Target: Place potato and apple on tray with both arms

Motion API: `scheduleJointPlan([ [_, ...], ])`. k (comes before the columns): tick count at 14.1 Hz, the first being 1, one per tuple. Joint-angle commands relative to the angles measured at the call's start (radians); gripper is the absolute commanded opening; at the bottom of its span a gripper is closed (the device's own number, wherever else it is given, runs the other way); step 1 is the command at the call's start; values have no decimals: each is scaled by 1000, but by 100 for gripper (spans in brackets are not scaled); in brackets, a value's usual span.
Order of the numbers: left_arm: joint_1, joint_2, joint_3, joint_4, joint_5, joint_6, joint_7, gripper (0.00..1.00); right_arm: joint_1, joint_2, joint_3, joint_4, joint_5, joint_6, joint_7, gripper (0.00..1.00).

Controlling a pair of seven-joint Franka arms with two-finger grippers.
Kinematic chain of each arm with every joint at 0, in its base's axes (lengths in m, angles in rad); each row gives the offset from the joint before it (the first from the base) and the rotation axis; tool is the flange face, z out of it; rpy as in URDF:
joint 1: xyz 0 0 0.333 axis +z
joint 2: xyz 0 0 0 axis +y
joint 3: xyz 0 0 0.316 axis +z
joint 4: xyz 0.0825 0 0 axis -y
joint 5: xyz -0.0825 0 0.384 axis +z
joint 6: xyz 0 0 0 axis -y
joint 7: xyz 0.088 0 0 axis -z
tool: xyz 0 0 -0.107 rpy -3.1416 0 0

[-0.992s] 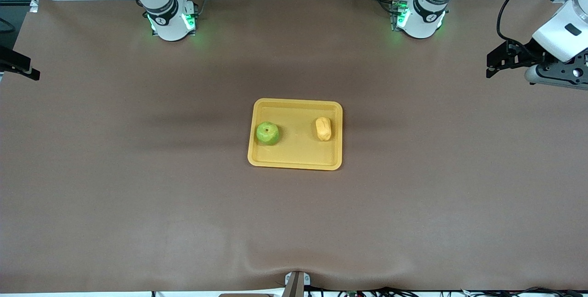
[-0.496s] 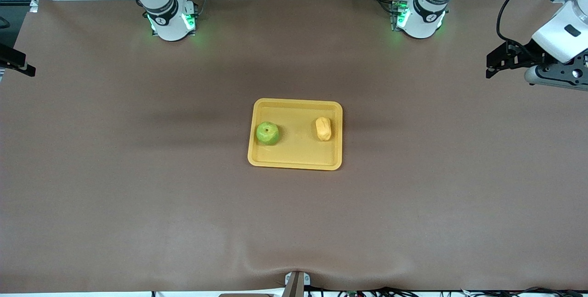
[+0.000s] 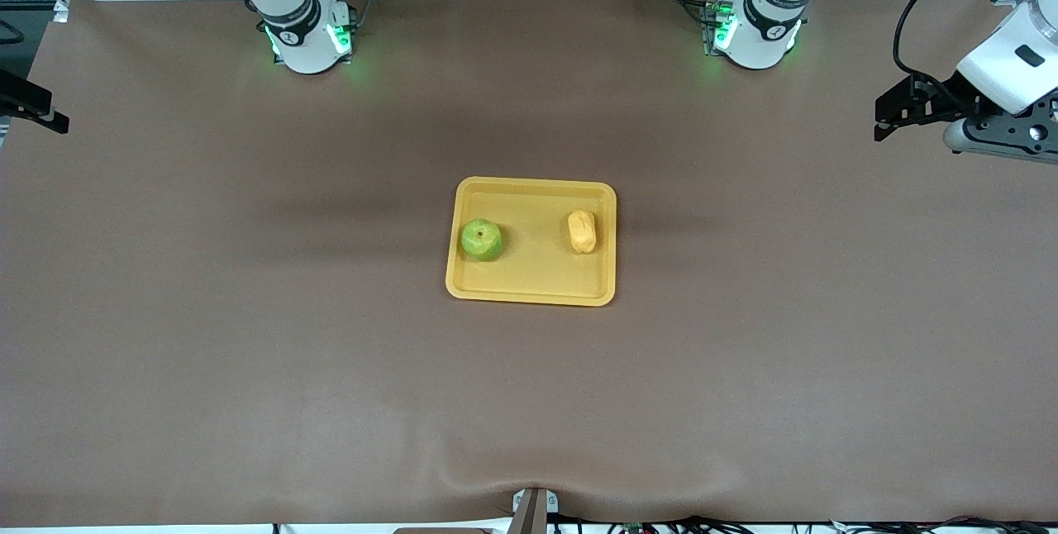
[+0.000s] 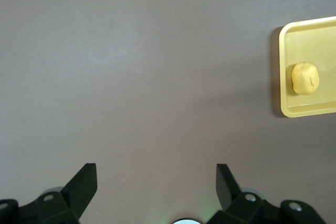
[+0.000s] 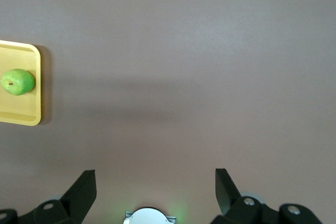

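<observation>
Yellow-orange plastic marks the tray (image 3: 534, 286), which lies at the centre of the front view on the brown table (image 3: 248, 336). The apple (image 3: 481, 239) sits in the tray at its end toward the right arm, and the potato (image 3: 582, 231) sits in it at the end toward the left arm. The two are well apart and neither one touches a gripper.

The left gripper (image 4: 156, 179) hangs over bare table at the left arm's end, at the right edge of the front view; its wrist view shows the fingers spread wide with nothing between them. The right gripper (image 5: 155, 179) is only a dark tip at the left edge of the front view, over the right arm's end of the table, and its fingers are also wide and empty.

Judging from this, both placements look finished and the step in hand is the retreat from the tray. The next move probably calls for nothing more than parking the arms clear of the tray, with no new grasp.
</observation>
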Motion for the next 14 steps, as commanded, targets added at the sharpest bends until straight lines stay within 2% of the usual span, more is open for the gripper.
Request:
scheduleJointPlan([
  [1, 7, 9, -4, 18, -10, -9, 4, 100, 13, -35, -17, -48, -9, -9, 9, 100],
  [7, 6, 9, -4, 20, -13, -6, 4, 100, 37, -58, -6, -66, -10, 0, 59, 100],
  [10, 7, 9, -4, 18, -13, -6, 1, 100, 36, -88, -12, -114, -10, 32, 59, 100],
  [14, 7, 9, -4, 18, -13, -6, 4, 100, 34, -90, -5, -111, -13, 37, 58, 100],
])
